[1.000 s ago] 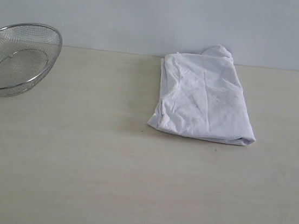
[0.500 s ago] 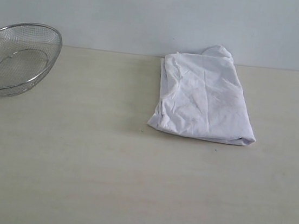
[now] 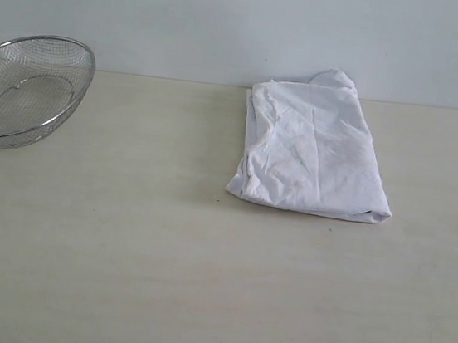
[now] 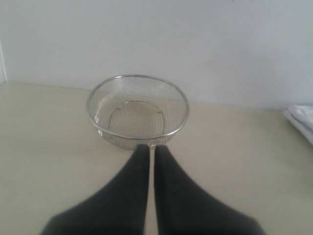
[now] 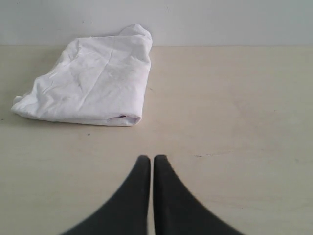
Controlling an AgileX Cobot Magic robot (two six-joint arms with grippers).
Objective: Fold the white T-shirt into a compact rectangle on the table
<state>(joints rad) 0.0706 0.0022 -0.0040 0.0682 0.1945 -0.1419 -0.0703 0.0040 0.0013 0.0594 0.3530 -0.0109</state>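
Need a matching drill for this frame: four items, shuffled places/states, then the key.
1 white T-shirt
2 mesh basket
3 left gripper
4 right gripper

A shut, directly facing the mesh basket
B folded, lying toward the far edge of the table
C shut, white T-shirt ahead and off to one side
D round, metal, at the exterior view's left edge

Pairs: 1-B, 2-D, 3-A, 4-C
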